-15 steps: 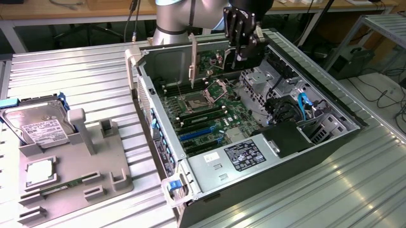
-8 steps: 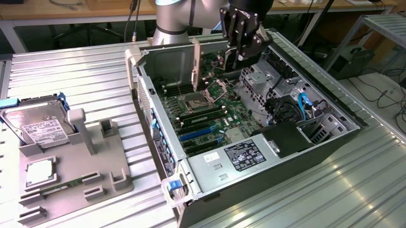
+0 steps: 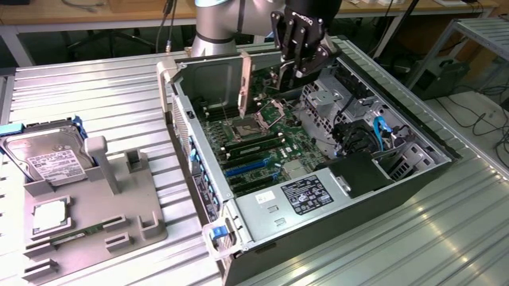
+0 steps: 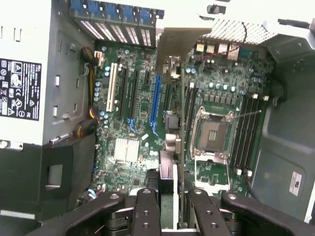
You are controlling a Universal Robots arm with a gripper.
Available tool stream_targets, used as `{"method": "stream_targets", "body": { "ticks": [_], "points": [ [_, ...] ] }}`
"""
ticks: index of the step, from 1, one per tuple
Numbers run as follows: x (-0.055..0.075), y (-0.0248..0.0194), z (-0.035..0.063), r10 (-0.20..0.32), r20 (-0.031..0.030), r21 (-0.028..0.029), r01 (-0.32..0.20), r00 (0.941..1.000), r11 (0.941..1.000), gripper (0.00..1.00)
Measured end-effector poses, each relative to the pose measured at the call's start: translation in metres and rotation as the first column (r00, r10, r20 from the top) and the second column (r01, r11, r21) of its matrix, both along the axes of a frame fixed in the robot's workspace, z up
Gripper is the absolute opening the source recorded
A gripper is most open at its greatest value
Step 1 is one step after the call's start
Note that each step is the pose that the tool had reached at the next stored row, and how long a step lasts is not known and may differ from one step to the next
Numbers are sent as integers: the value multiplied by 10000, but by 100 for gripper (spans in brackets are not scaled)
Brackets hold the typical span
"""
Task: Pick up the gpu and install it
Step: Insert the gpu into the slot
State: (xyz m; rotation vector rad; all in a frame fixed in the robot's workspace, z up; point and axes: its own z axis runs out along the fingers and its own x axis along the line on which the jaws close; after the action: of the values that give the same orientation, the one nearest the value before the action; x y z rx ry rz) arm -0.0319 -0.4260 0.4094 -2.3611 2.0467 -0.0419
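My gripper (image 3: 296, 64) is shut on the gpu (image 3: 264, 76), a thin dark card held on edge above the open computer case (image 3: 413, 179). Its silver bracket strip (image 3: 244, 83) hangs at the end toward the exterior view's left. In the wrist view the gpu (image 4: 169, 179) appears edge-on between the black fingers (image 4: 147, 211), and its bracket (image 4: 172, 46) is at the far end. The card hovers over the motherboard (image 4: 133, 123), close beside the long blue slot (image 4: 157, 103) and clear of it.
A CPU socket (image 4: 211, 132) and memory slots (image 4: 246, 132) lie beside the card. The power supply (image 3: 306, 193) fills the case's near end. On the exterior view's left, a grey fixture (image 3: 119, 220) holds a hard drive (image 3: 47, 158), a CPU (image 3: 49, 214) and a memory stick (image 3: 80, 232).
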Motion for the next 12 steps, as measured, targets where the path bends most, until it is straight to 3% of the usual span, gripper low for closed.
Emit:
{"method": "stream_targets", "body": {
  "ticks": [2, 10, 12],
  "points": [
    [0, 0, -28, -11, -84, 2, 11, 10000, 10000, 27],
    [-3, 0, -160, -472, -230, -8, 472, 9986, 9989, 27],
    [-3, 0, -162, -474, -234, -8, 474, 9986, 9989, 27]
  ]
}}
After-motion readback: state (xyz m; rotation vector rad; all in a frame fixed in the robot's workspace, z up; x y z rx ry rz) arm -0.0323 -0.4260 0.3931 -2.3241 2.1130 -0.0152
